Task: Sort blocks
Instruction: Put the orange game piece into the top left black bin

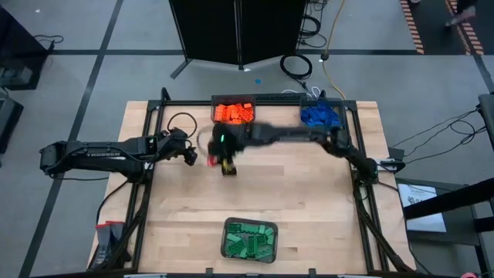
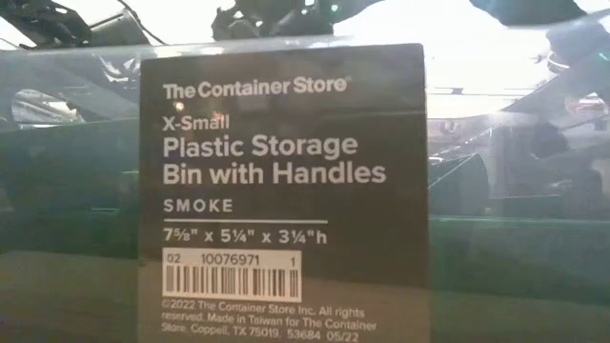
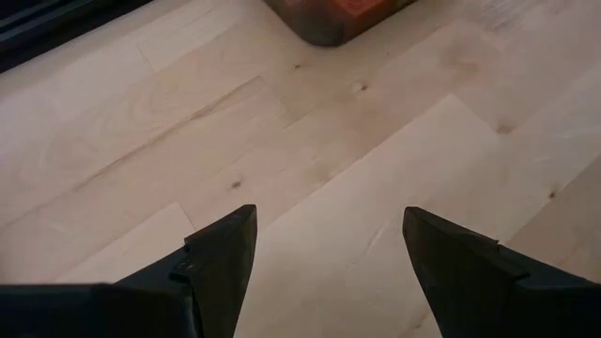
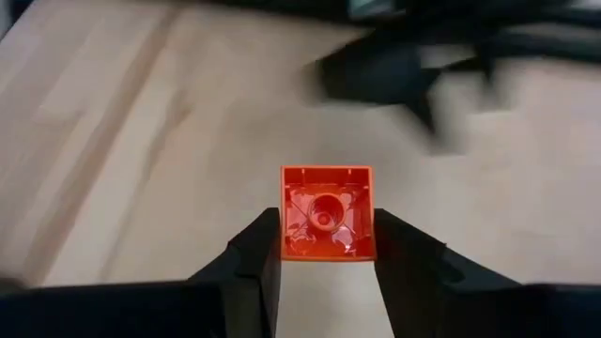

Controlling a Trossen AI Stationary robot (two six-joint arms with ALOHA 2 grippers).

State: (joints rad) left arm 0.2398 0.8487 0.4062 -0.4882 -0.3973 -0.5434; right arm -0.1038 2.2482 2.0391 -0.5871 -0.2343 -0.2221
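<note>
Overhead, my right hand sits just in front of the orange bin; my left hand waits beside it. Left wrist view: fingers spread over bare table. Right wrist view: fingers clenched on an orange brick.

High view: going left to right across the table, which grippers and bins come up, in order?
Left gripper, open and empty → right gripper, shut on an orange block → bin of orange blocks → bin of blue blocks. The bin of green blocks overlaps the orange one sideways, so it is left out.
</note>
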